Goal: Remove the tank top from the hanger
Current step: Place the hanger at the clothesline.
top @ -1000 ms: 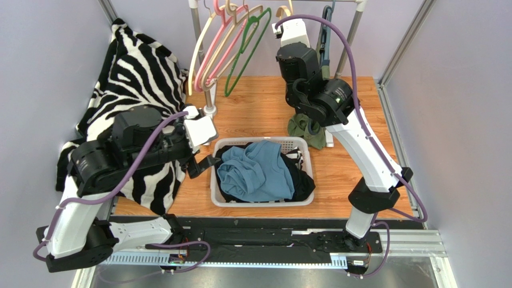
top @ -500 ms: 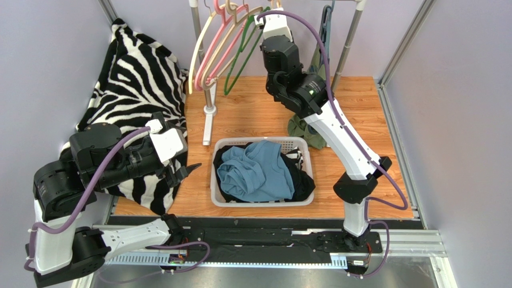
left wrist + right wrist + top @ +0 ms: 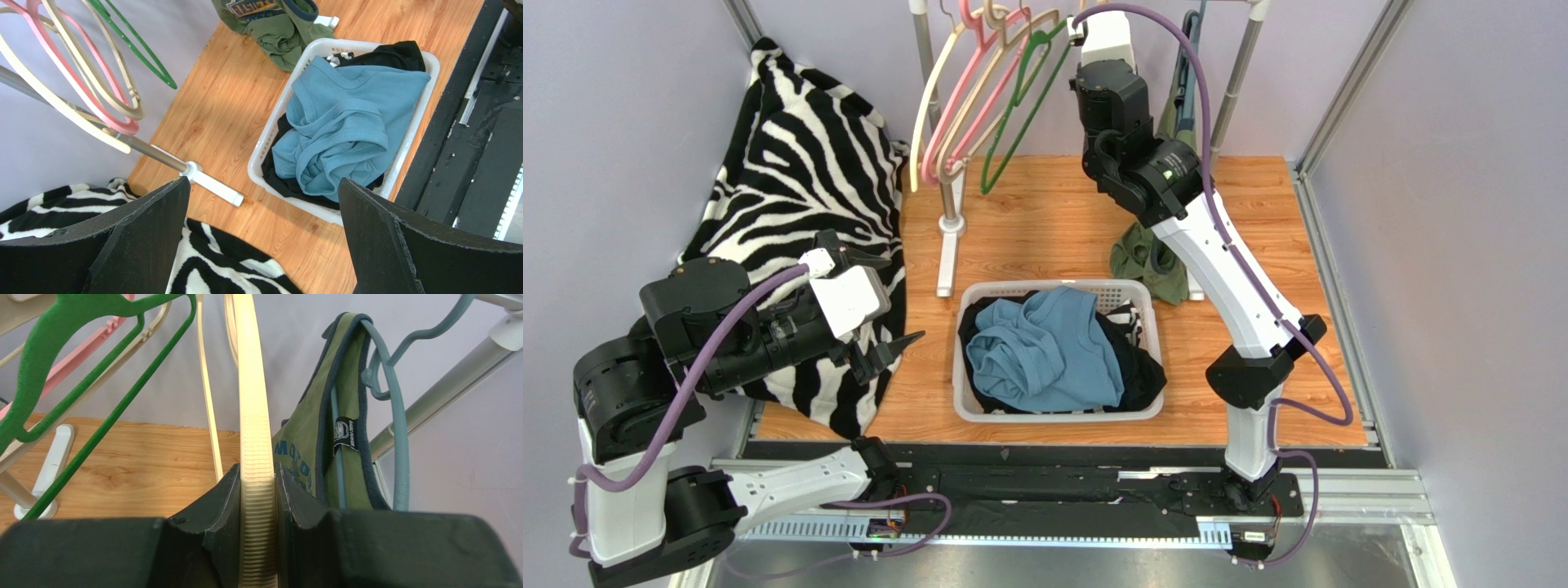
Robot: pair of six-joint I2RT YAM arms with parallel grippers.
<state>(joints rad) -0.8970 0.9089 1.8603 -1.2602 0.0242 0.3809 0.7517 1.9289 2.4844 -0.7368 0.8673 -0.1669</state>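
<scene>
The olive green tank top with dark trim hangs on a blue-grey hanger on the rail at the back right. Its lower part lies bunched on the table and shows at the upper edge of the left wrist view. My right gripper is up at the rail, shut on a ribbed cream hanger just left of the tank top. My left gripper hangs open and holds nothing, high at the left over the zebra cloth's edge.
A white basket in the table's middle holds a blue shirt over dark clothes. A zebra-print blanket covers the left side. Pink, cream and green hangers hang from the rack, whose foot stands left of the basket.
My left arm has drawn back to the left, away from the basket, still open. My right arm has shifted a little at the rail with the cream hanger in its grip.
</scene>
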